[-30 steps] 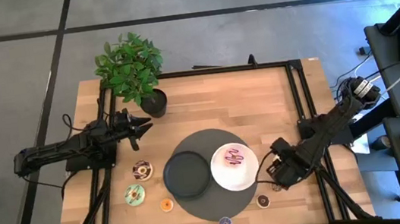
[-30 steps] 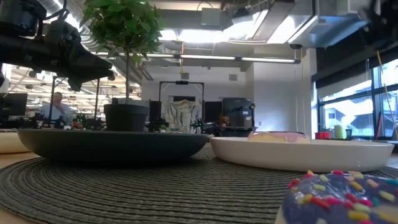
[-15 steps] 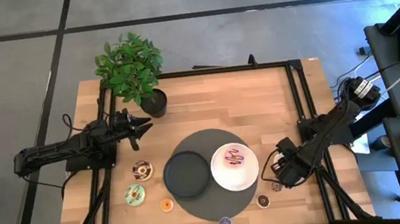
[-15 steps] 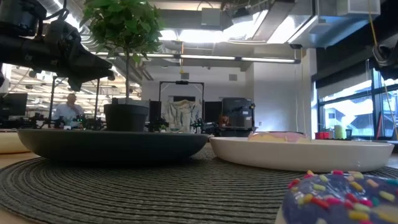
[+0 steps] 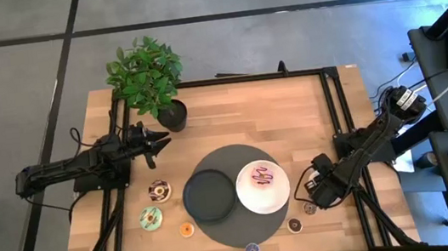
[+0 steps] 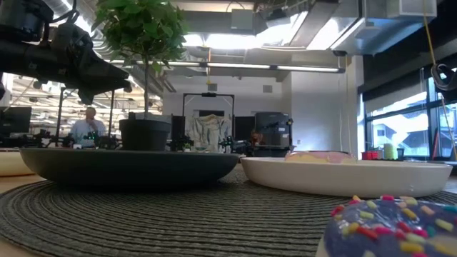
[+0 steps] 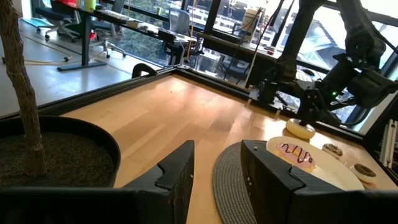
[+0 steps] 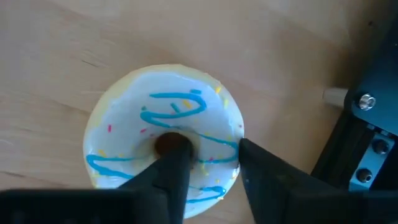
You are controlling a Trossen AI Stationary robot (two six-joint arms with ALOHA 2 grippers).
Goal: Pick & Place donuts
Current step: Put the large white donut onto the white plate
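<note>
Left hand [image 5: 156, 140]: spread and empty, waiting beside the potted plant [image 5: 148, 79], well apart from the donuts.
Loose donuts: the chocolate donut [image 5: 159, 191], green donut [image 5: 151, 218] and orange mini [image 5: 187, 229] lie on the bare table [image 5: 240, 115], left of the round mat [image 5: 228, 155].
Dark grey plate [image 5: 208, 196]: on the mat, holding nothing.
White plate [image 5: 280, 196]: just beside it, carrying the pink donut [image 5: 260, 177].
Right hand [image 8: 208, 155]: pinching the white donut [image 8: 161, 112], which sits on the table right of the mat. One finger is in the hole, the other on the outer edge.
Your step: seat the grip squarely on the ring and lift straight up, so the icing doesn't slip.
Minis: two small brown minis [image 5: 294, 225] lie near that hand. Keep clear of them.
</note>
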